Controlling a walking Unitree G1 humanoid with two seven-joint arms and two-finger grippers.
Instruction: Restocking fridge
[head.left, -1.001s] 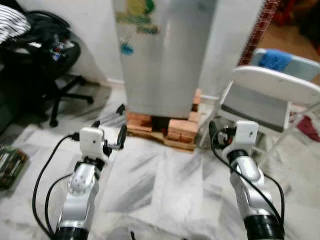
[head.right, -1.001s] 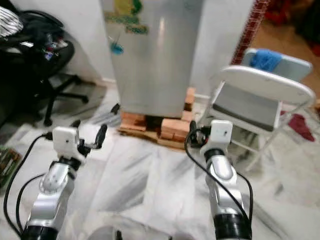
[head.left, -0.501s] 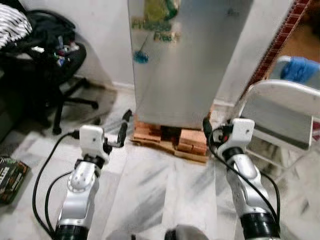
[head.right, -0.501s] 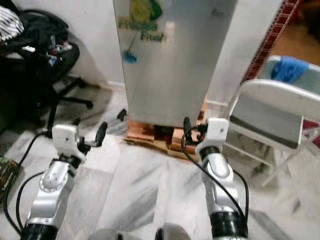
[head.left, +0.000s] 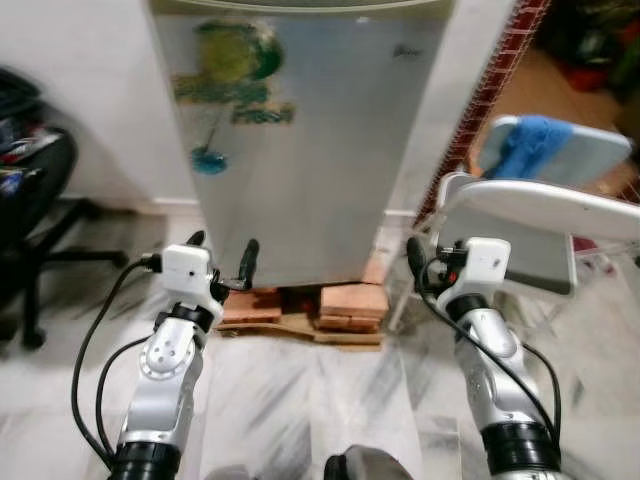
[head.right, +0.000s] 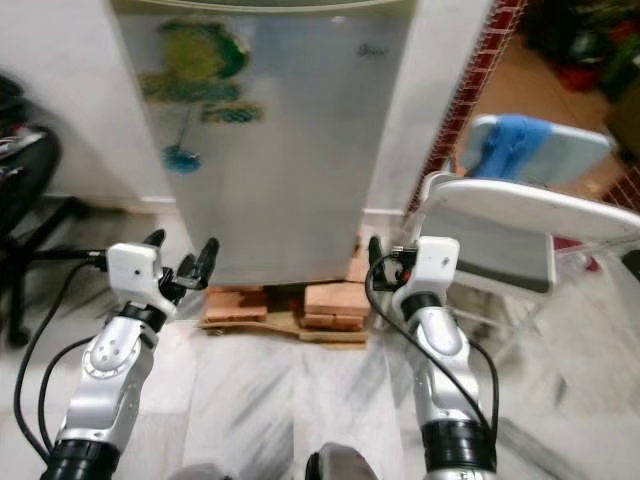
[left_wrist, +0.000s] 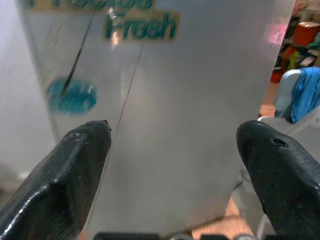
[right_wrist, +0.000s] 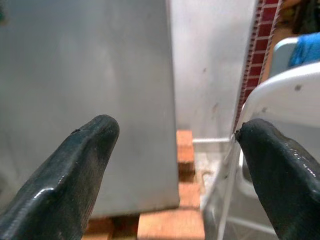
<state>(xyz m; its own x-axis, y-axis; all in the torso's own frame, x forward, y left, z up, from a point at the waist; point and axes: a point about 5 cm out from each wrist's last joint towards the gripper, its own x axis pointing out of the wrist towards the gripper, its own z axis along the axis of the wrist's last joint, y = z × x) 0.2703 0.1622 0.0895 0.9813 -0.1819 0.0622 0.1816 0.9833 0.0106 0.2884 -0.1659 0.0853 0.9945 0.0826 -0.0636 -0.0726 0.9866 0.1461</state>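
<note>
Fridge (head.left: 300, 150), silver and closed, stands straight ahead against a white wall, its top cut off by the frame edge. Its door carries a green and yellow sticker (head.left: 232, 70) too blurred to read from the head views; the left wrist view shows the word "Fresh" on it, with the line above cut off. The fridge rests on a low stack of bricks and wood (head.left: 300, 305) on the marble floor (head.left: 300, 400).

The left tool (head.left: 221, 262) is raised just in front of the fridge's lower left part, fingers (left_wrist: 75, 170) spread wide and holding nothing. The right tool (right_wrist: 180, 165) is raised near the fridge's lower right corner, fingers wide apart and empty; from the head views one of its fingers is hidden behind the wrist.

A white folding chair (head.left: 540, 210) stands to the right, with a blue cloth (head.left: 530, 145) behind it. A black office chair (head.left: 30, 190) sits at the left, partly cut off. A dark rounded shape at the bottom edge cannot be identified.
</note>
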